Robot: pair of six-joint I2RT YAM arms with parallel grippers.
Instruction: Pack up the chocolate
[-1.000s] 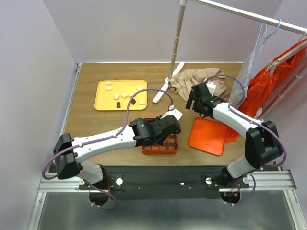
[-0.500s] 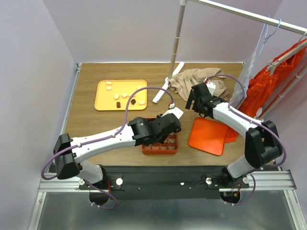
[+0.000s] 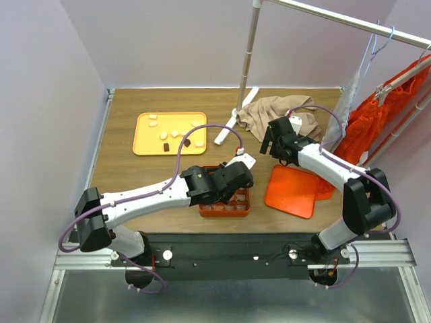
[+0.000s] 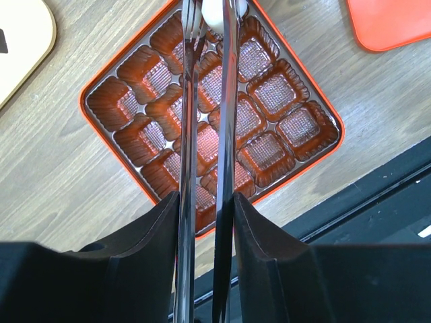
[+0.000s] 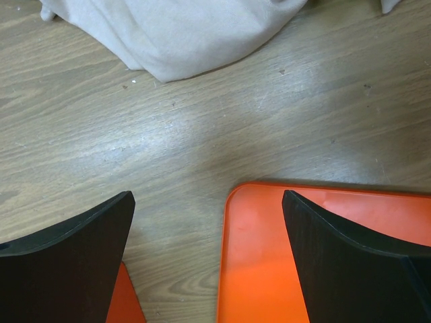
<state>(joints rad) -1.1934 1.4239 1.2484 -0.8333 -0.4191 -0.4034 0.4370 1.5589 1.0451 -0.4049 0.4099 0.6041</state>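
The orange gridded box (image 4: 283, 128) lies on the table near the front edge, under my left gripper (image 3: 232, 180). My left gripper (image 4: 206, 198) is shut on metal tongs (image 4: 227, 101). The tong tips hold a cream-white chocolate (image 4: 214, 12) over a cell at the box's far edge. The box cells I can see hold nothing. Several more white and brown chocolates (image 3: 176, 133) lie on the yellow tray (image 3: 145, 142) at the back left. My right gripper (image 3: 273, 145) is open and empty (image 5: 207, 202), above the far corner of the flat orange tray (image 5: 323, 269).
The flat orange tray (image 3: 293, 190) lies right of the box. A beige cloth (image 3: 273, 114) and a white stand with a pole (image 3: 248, 60) are at the back. An orange garment (image 3: 387, 114) hangs on a rack at the right.
My left gripper has stayed over the box with the tongs still in it. The right arm has not moved.
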